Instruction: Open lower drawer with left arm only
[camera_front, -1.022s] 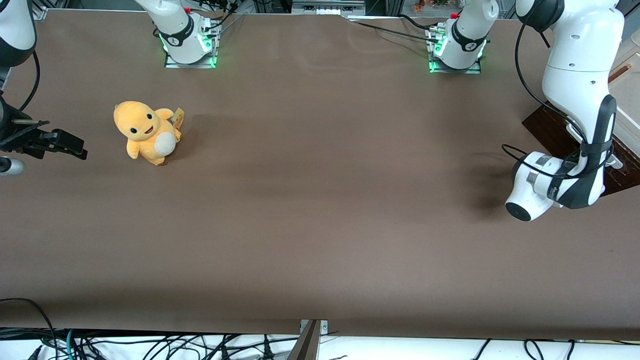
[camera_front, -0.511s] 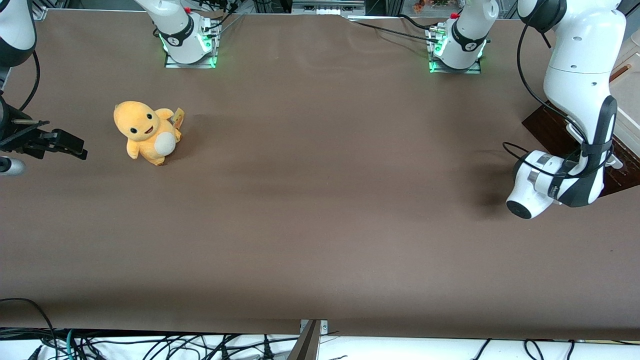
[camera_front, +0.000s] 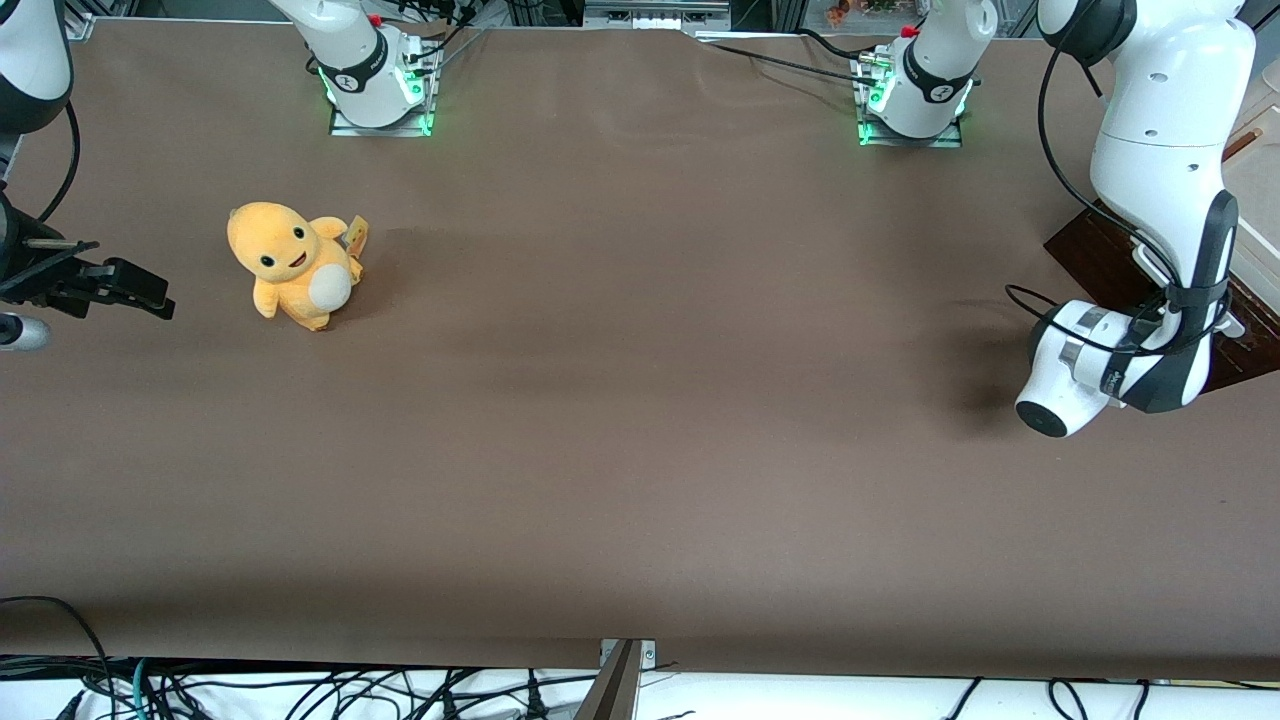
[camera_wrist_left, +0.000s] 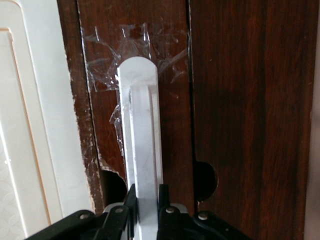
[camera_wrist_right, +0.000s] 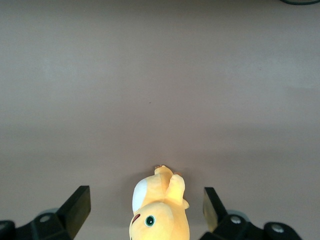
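Observation:
The lower drawer shows its dark brown wooden front (camera_wrist_left: 102, 100) in the left wrist view, with a long white bar handle (camera_wrist_left: 142, 125) taped onto it. My gripper (camera_wrist_left: 146, 190) is shut on that handle, one black finger pressed against each side of the bar. In the front view the left arm (camera_front: 1165, 200) bends down at the working arm's end of the table, over the dark brown drawer front (camera_front: 1085, 255). The arm's wrist hides the gripper there.
A second dark wood panel (camera_wrist_left: 250, 115) and a cream-white panelled surface (camera_wrist_left: 30, 130) flank the gripped drawer front. An orange plush toy (camera_front: 292, 265) sits on the brown table (camera_front: 640, 400) toward the parked arm's end.
The left arm's wrist has shifted very slightly toward the working arm's end of the table. The plush toy has not moved.

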